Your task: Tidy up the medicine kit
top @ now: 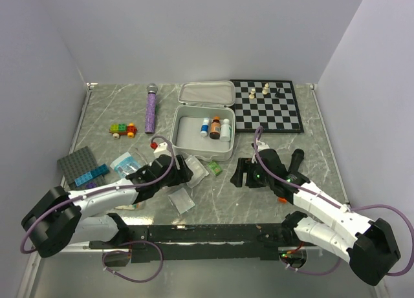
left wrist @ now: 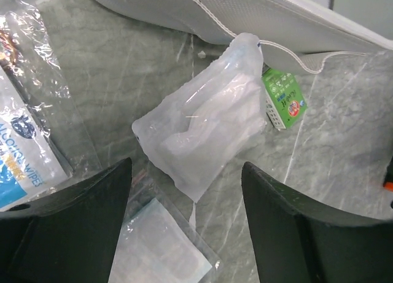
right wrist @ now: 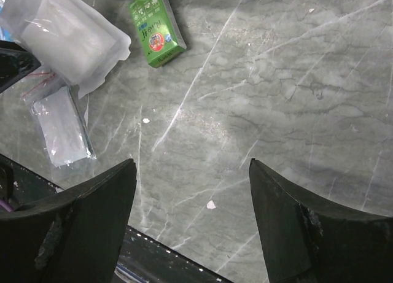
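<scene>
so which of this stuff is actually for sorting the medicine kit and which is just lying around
For the job: open white soft zip case, three small bottles inside it, clear plastic bag of white supplies, small green box, alcohol wipe packet, flat clear sachet.
Just lying about: black-and-white chessboard, purple microphone, colourful brick toy car, grey studded baseplate.

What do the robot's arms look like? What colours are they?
Both arms have white shells and chunky black joints. The left arm and right arm each carry a looping purple cable. Each arm ends in a black gripper. The left gripper and right gripper have two broad, dark, wedge-shaped fingers.
</scene>
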Available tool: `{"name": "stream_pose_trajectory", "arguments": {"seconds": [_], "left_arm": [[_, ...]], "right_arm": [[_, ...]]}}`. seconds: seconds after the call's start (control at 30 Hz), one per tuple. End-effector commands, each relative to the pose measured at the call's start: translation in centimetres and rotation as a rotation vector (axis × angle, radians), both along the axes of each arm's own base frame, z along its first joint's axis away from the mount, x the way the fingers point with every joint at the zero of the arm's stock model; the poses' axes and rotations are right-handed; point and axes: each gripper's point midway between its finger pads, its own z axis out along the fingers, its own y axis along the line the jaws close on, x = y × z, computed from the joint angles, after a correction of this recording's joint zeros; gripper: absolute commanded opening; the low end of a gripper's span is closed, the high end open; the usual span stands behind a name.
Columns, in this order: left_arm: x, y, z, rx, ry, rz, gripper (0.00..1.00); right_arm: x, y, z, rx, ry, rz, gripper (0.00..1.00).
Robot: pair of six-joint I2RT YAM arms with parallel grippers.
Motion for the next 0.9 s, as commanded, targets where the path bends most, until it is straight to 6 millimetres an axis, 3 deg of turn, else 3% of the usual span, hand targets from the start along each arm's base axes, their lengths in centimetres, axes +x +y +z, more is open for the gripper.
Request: {"name": "stream_pose_trajectory", "arguments": {"seconds": [0.0,0.27,0.43,0.8,0.87], "left_arm": [[1.7,-1.1,1.1,-0.007,-0.057,-0.01,0.74],[2.2,-2.2,-0.3,-0.029,-0.053,-0.031,0.6],[2.1,-2.3,-0.5,-0.047,-0.062,-0.034,0.42],[0.9,-0.5,2.9,-0.081,-0.124,-0.024,0.02],[0.5,0.0,4.2,-0.099,-0.141,-0.012,0.01]], "right_arm": [[0.6,0.6,1.1,0.029,-0.027,-0.003,0.81],[0.4,0.4,1.2,0.023,-0.028,-0.005,0.81],[0.5,0.3,1.2,0.017,-0.029,-0.008,0.81],[0.7,0.7,1.8,0.036,-0.036,-0.006,0.81],[0.8,0.8,2.0,0.04,-0.04,-0.004,0.81]]}}
